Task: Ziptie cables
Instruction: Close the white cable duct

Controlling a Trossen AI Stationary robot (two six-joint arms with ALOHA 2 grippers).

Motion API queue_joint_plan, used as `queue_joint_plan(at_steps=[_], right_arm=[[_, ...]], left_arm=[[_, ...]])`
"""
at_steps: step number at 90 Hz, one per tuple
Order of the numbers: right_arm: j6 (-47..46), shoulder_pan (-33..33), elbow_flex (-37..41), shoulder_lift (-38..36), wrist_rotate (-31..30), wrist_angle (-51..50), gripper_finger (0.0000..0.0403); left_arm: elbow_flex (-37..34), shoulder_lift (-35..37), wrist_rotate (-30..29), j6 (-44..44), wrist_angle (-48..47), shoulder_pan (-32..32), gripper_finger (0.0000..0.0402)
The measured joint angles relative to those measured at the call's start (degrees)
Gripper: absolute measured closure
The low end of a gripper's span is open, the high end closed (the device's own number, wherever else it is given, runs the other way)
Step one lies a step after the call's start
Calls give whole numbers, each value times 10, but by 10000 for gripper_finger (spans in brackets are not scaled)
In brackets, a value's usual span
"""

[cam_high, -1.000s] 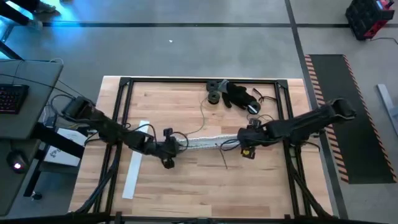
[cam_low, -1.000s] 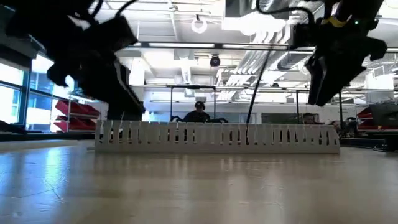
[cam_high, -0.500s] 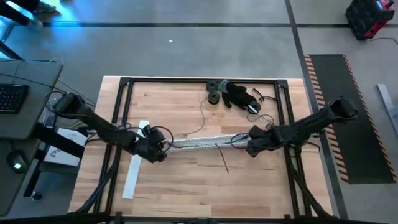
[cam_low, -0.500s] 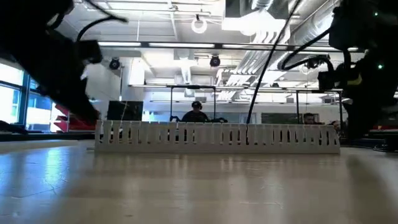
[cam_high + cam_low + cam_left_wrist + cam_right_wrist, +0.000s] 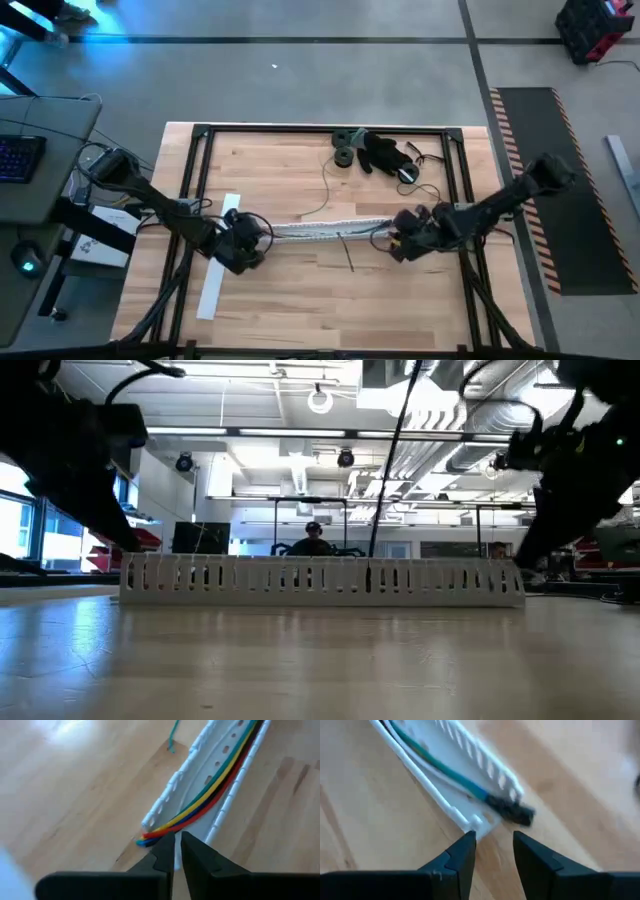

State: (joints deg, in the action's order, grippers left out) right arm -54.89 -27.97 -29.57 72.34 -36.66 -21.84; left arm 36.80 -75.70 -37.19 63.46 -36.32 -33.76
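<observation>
The cables (image 5: 212,790) lie inside the white slotted duct (image 5: 325,229), running along its length. In the high view that long axis goes across the table (image 5: 300,290) from left to right, roughly midway between the near and far edges, with a slight tilt. In the left wrist view the red, yellow, green and dark strands sit side by side in the channel, and their ends poke just past the open end of the duct onto the wood. In the right wrist view a green-blue strand and a whitish one run down the channel, and a dark tip sticks out just beyond the duct's other end.

The left gripper (image 5: 175,851) is at the duct's left end, its two fingers nearly closed with only a thin gap between them and nothing held; the tips are just beside the cable ends. The right gripper (image 5: 494,845) is at the duct's right end, its jaws parted a little and empty, the tips just short of the duct's corner.

In the low view the duct stands as a long white comb across the table. A flat white strip (image 5: 217,262) lies near the left gripper, and a dark thin zip tie stands up from the duct. Black round parts and a dark cord (image 5: 378,153) sit near the far edge.
</observation>
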Motion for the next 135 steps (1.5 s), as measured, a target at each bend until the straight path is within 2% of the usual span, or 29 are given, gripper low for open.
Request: queue_joint_plan(at_steps=[10,17,21,30,43,60,74,89,106,128,135], right_arm=[[9,-44,4,0,-105,36,287],[10,-65,5,3,-151,49,287],[10,-76,5,4,-169,49,287],[14,-93,5,7,-184,48,287],[12,-116,5,27,-221,52,287],[10,-136,5,71,-247,85,287],[10,-150,5,103,-247,130,287],[9,-176,5,122,-246,172,287],[10,-209,5,125,-246,205,287],[10,-241,5,125,-262,243,287],[9,-245,5,125,-263,251,287]], left_arm=[[47,0,30,89,-125,-7,397],[60,0,57,196,-176,-8,392],[61,0,95,215,-192,-3,384],[61,0,196,240,-218,2,353],[61,0,260,320,-242,-5,282],[62,-2,277,428,-264,-17,188],[39,-15,283,489,-248,-23,151],[-18,-26,296,514,-170,-23,147],[-38,-34,307,511,-157,-25,152],[-40,-37,292,518,-145,-47,235],[-30,-35,287,519,-153,-51,250]])
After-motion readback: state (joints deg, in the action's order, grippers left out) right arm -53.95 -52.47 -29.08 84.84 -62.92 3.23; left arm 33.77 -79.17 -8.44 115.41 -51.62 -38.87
